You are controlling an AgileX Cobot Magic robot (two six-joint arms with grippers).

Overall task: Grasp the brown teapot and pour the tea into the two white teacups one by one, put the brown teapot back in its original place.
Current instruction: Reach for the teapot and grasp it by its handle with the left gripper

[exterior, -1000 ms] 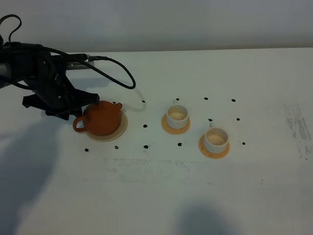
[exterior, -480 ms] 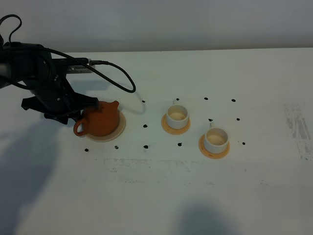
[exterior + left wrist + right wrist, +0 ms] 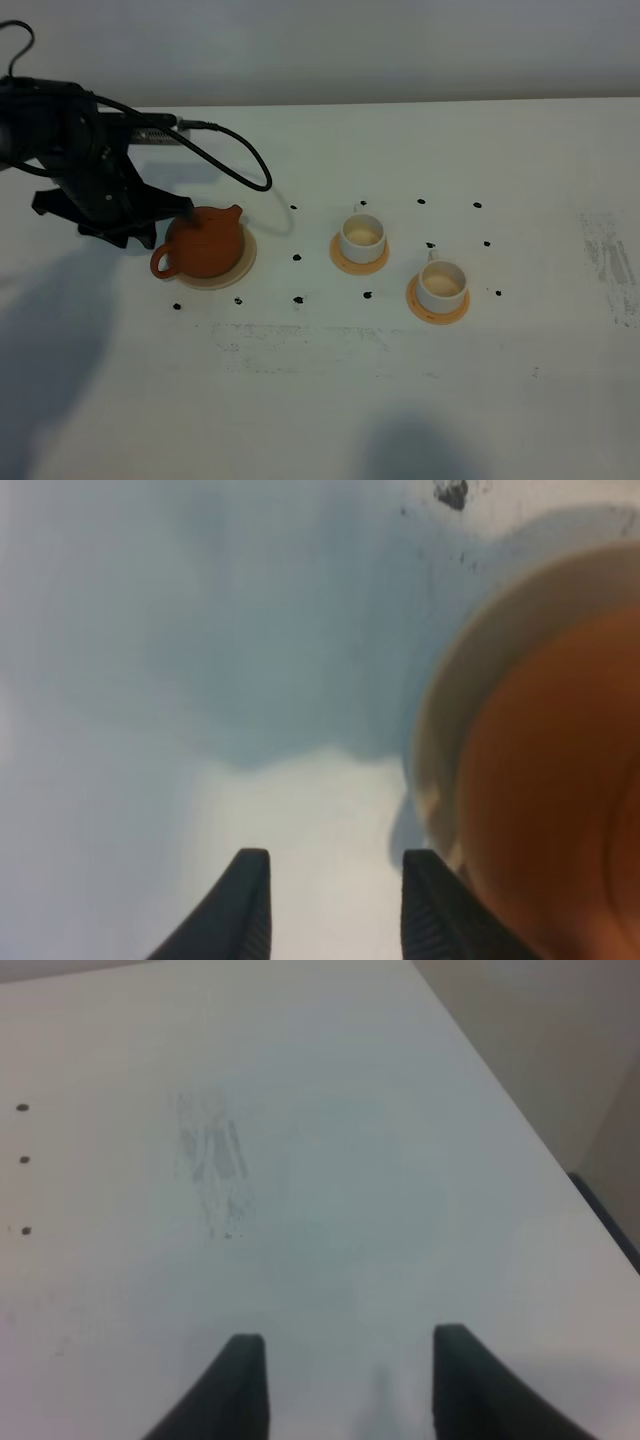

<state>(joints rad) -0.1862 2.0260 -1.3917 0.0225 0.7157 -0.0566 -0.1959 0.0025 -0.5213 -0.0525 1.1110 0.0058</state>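
The brown teapot (image 3: 205, 245) stands upright on the pale beige disc (image 3: 238, 272) at the left, spout pointing back right and handle toward the front left. My left gripper (image 3: 170, 222) is just behind and left of the teapot, beside it. In the left wrist view the left gripper (image 3: 335, 858) is open with only bare table between its fingers; the teapot (image 3: 560, 800) and disc rim (image 3: 432, 740) lie to one side. The two white teacups (image 3: 362, 235) (image 3: 441, 281) sit on tan coasters in the middle. My right gripper (image 3: 347, 1338) is open over bare table.
A black cable (image 3: 235, 160) loops from the left arm across the table behind the teapot. Small black dots (image 3: 297, 257) mark the table around the teapot and cups. A grey scuffed patch (image 3: 610, 265) lies at the far right, also in the right wrist view (image 3: 212, 1160).
My left arm has drawn a little to the left and back. The teapot has stayed on its disc, shifting slightly. The cups have not moved.
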